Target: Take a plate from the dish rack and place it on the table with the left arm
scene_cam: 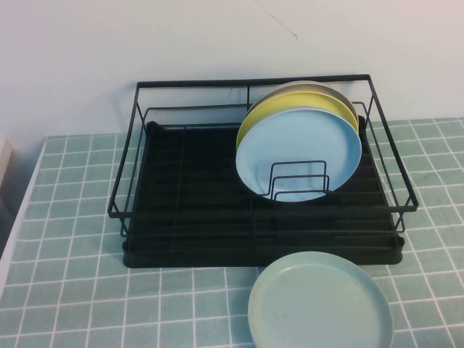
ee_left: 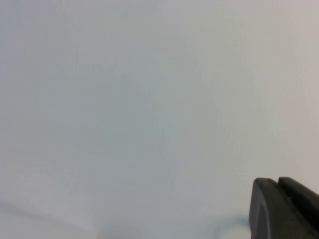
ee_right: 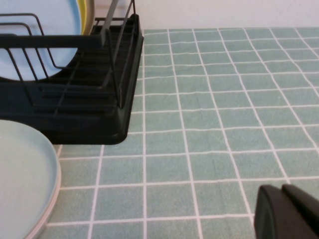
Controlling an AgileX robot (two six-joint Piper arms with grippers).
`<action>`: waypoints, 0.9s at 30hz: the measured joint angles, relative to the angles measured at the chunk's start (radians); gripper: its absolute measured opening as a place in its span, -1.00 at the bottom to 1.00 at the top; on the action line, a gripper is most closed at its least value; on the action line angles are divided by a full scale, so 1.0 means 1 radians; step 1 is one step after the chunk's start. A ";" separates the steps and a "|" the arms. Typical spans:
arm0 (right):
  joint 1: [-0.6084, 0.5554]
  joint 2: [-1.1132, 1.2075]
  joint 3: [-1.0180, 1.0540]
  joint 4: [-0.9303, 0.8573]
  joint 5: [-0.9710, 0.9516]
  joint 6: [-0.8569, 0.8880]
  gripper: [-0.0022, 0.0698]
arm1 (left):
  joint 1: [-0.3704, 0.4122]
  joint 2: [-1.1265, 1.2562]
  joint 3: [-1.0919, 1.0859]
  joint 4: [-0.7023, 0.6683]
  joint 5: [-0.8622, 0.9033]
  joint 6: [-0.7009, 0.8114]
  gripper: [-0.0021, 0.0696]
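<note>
The sky-blue plate (scene_cam: 298,154) stands upright in the right half of the black dish rack (scene_cam: 188,217), leaning on small wire dividers, in front of a yellow plate (scene_cam: 284,110). Neither arm shows in the high view. In the left wrist view my left gripper (ee_left: 276,181) is shut and empty, facing only a blank pale wall. In the right wrist view my right gripper (ee_right: 280,188) is shut and empty, low over the green tiled table (ee_right: 214,114), to the right of the rack (ee_right: 89,114). The blue plate (ee_right: 45,30) also shows there.
A pale mint-green plate (scene_cam: 320,301) lies flat on the table in front of the rack's right end; it also shows in the right wrist view (ee_right: 22,174). A grey plate rim (scene_cam: 330,88) stands behind the yellow one. The table's left edge (scene_cam: 18,225) is near.
</note>
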 joint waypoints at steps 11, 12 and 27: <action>0.000 0.000 0.000 0.000 0.000 0.000 -0.94 | -0.002 -0.002 -0.111 0.214 -0.346 -0.429 -0.95; 0.000 0.000 0.000 0.000 0.000 0.000 -0.94 | -0.002 -0.002 -0.156 0.221 -0.313 -0.453 -0.95; 0.000 0.000 0.000 0.000 0.000 0.000 -0.94 | -0.002 0.519 -0.830 0.470 0.719 -0.375 -0.95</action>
